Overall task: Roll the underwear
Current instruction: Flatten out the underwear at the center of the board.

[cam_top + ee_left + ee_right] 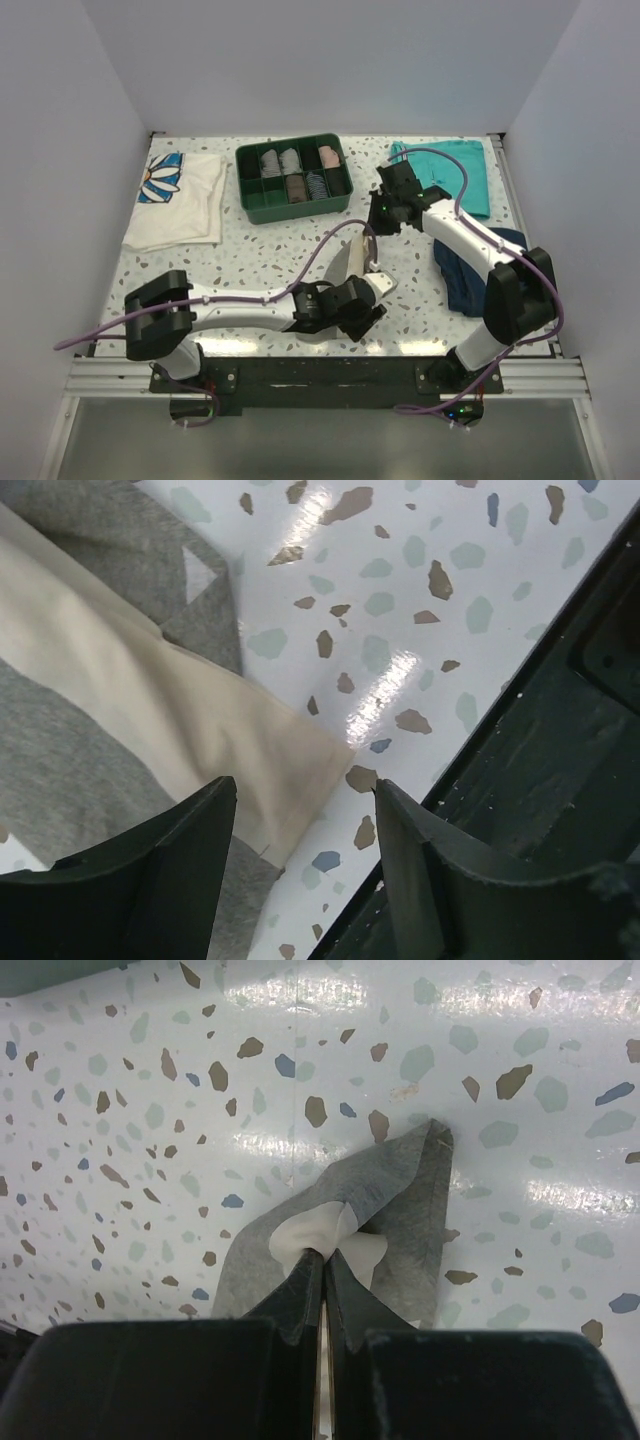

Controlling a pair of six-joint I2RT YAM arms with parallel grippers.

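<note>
The underwear point(352, 262), grey with a cream band, lies stretched on the speckled table between both arms. My right gripper point(325, 1257) is shut on its far end, where white and grey cloth point(400, 1200) bunches at the fingertips. At the near end my left gripper point(305, 800) stands open just above the table. The corner of the cream band point(150, 700) reaches in between its fingers point(190, 860) and nothing is pinched. In the top view the left gripper point(375, 288) sits at the underwear's near tip and the right gripper point(372, 230) at its far tip.
A green divided tray point(300, 210) with several rolled garments stands at the back centre. A white daisy-print shirt point(180, 200) lies back left, teal shorts point(450, 170) back right, a navy garment point(470, 270) right. The dark table-edge rail point(560, 780) runs beside the left gripper.
</note>
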